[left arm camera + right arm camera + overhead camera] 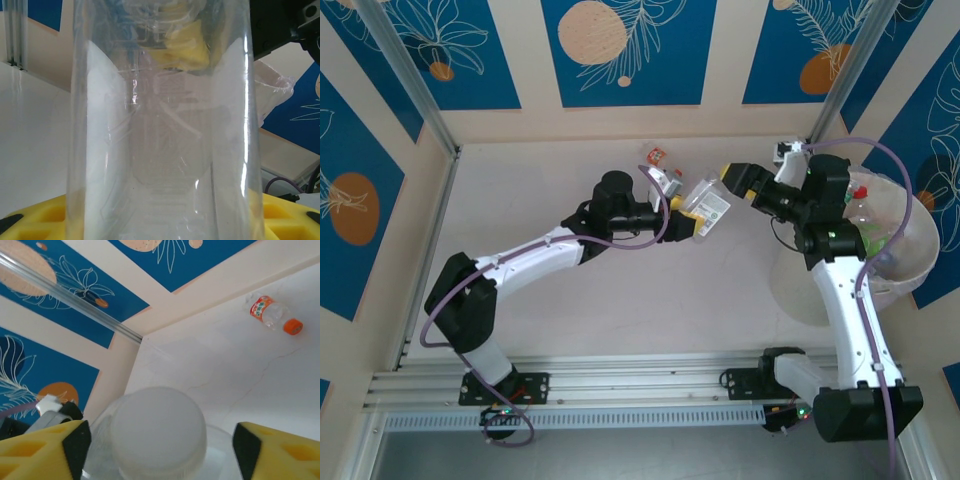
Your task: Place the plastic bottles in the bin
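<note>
Pale desk (pixel 620 300), blue-panelled walls: left hand (pixel 682 222) is clamped on a clear white-label bottle (pixel 706 208) at mid-desk. Right hand (pixel 732 184) is spread wide around its white cap (pixel 157 432), pads clear of it. Bin (pixel 910 265) stands at the right, well apart from that bottle, with other bottles (pixel 865 205) inside.

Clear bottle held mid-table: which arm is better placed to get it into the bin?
Right. The bin sits beside the right arm, and the right gripper stands open around the cap of the clear bottle. The left gripper holds the bottle's body, farther from the bin.
</note>
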`<state>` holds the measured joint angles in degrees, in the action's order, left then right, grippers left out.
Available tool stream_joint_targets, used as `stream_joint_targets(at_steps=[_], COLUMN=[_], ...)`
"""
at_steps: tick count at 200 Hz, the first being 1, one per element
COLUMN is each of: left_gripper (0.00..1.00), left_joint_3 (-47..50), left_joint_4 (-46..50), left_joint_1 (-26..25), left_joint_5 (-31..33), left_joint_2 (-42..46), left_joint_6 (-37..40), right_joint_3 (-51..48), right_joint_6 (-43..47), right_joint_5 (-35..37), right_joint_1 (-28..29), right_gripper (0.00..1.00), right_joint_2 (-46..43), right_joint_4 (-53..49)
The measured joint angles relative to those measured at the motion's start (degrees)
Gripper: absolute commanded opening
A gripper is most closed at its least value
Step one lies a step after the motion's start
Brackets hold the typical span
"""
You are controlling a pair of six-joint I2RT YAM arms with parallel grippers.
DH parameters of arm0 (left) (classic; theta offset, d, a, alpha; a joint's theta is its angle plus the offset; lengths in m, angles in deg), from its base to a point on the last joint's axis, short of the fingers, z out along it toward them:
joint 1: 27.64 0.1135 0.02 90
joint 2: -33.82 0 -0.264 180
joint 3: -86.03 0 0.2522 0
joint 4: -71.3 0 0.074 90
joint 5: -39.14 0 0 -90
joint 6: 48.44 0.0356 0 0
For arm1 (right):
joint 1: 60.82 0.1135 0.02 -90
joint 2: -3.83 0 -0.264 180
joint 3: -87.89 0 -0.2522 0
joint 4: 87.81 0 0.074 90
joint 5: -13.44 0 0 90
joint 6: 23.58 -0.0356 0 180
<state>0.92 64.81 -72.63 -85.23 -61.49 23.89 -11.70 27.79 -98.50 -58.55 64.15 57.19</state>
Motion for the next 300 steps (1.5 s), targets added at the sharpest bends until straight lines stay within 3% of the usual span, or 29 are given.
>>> stream_joint_targets(at_steps=[31, 63, 71, 75, 84, 88, 98, 151, 199, 235, 267, 300], left_gripper=[0.00, 0.03, 0.16, 0.29, 0.69, 0.82, 0.99, 1.00, 1.00, 1.00, 1.00, 1.00], left_joint_3=[0.07, 0.24, 0.39, 0.39, 0.39, 0.39, 0.39, 3.69, 7.28, 8.24, 8.24, 8.24], left_joint_4=[0.07, 0.90, 1.01, 1.09, 1.14, 1.14, 1.05, -2.99, -4.50, -4.24, -3.67, -2.89], left_joint_1=[0.00, -0.15, -0.24, -0.24, -0.28, -0.31, -0.48, -0.24, -0.11, 0.24, 1.07, 1.90], left_joint_5=[-0.17, 0.04, 0.11, 0.15, 0.35, 0.48, 0.66, 1.77, 4.90, 6.82, 7.52, 7.91], left_joint_2=[0.00, 0.00, 0.00, 0.00, 0.00, 0.00, 0.00, 2.40, 5.33, 5.33, 5.33, 5.22], left_joint_6=[0.52, 2.14, 2.36, 2.54, 2.58, 2.62, 3.02, 2.97, 4.13, 5.27, 6.08, 5.77], right_joint_3=[1.84, 2.99, 3.02, 3.02, 3.04, 3.04, 3.10, 12.90, 34.34, 45.24, 46.88, 41.51], right_joint_6=[0.46, 0.48, 0.74, 0.76, 1.05, 1.14, 1.75, 10.01, 16.94, 21.05, 23.39, 25.24], right_joint_5=[5.07, 7.30, 7.41, 7.41, 7.58, 7.78, 8.48, 17.16, 21.09, 26.14, 30.97, 33.57], right_joint_1=[2.67, 4.13, 4.17, 4.17, 4.17, 4.17, 4.17, -0.66, -19.69, -30.25, -32.81, -33.79], right_gripper=[0.58, 0.33, 0.25, 0.22, 0.16, 0.14, 0.12, 0.12, 0.13, 0.14, 0.16, 0.16], right_joint_2=[1.79, 3.69, 3.85, 3.89, 3.89, 3.76, 3.39, -2.58, -4.09, 1.92, 10.21, 12.98], right_joint_4=[-0.87, -1.09, -1.27, -1.25, -1.31, -1.31, -1.97, -15.87, -29.59, -37.53, -44.81, -48.33])
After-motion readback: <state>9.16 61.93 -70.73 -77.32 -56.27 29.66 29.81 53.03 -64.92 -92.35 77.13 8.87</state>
